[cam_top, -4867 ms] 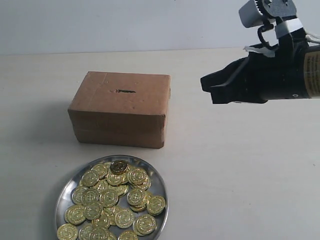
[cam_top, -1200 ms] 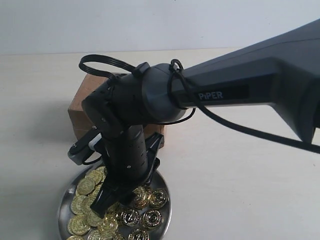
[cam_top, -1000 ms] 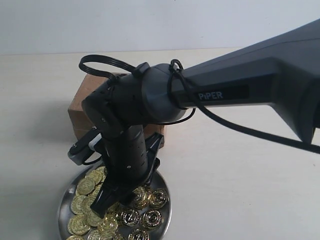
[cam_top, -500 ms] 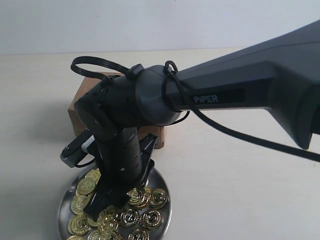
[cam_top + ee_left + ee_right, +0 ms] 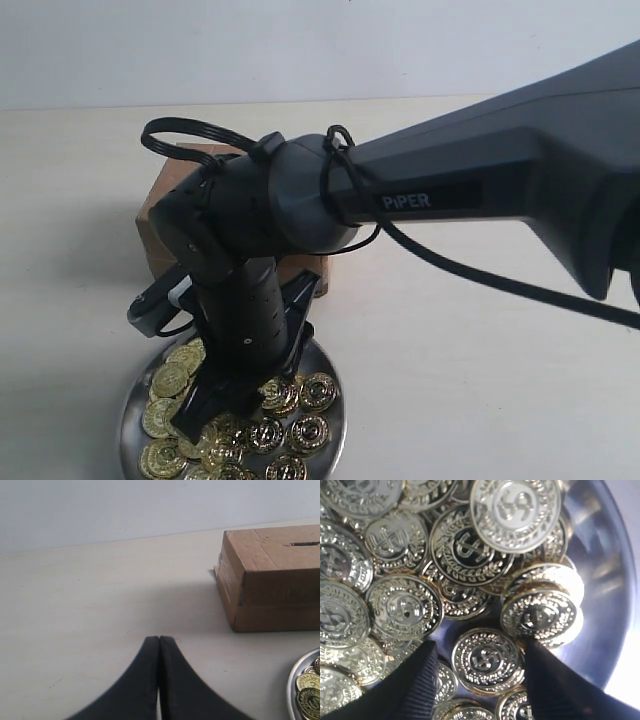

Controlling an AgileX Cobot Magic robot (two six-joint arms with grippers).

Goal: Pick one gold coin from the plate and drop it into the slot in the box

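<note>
Right hand (image 5: 482, 667): fingers spread, tips down among the coins (image 5: 405, 610) in the plate (image 5: 600, 580). One coin (image 5: 487, 660) lies flat between the two fingers. Whether either pad touches it, I cannot tell.

Left hand (image 5: 159, 641): fingers pressed together, holding nothing, above bare worktop (image 5: 100, 605) and well apart from the plate.

Writing: "PiPER" in pale letters on the right arm (image 5: 407, 201). The coins carry an embossed wreath around a central dollar sign. No print is legible on the box (image 5: 270, 590).

View differences:
- The right wrist view alone gives the coin relief and the gap between the fingers. Some coins overlap and some are stacked.
- In the exterior view the right arm reaches in from the right across the middle and covers most of the box, including its top. A black cable (image 5: 190, 128) loops over the wrist.
- The left wrist view alone shows the slot (image 5: 302, 543), with the plate rim and two or three coins at the frame's edge.

Orientation: the box rests flat on the worktop, slot in its top face. The slot's long axis runs parallel to the box's long upper edge. In the exterior view the plate sits just in front of the box, nearer the camera.
</note>
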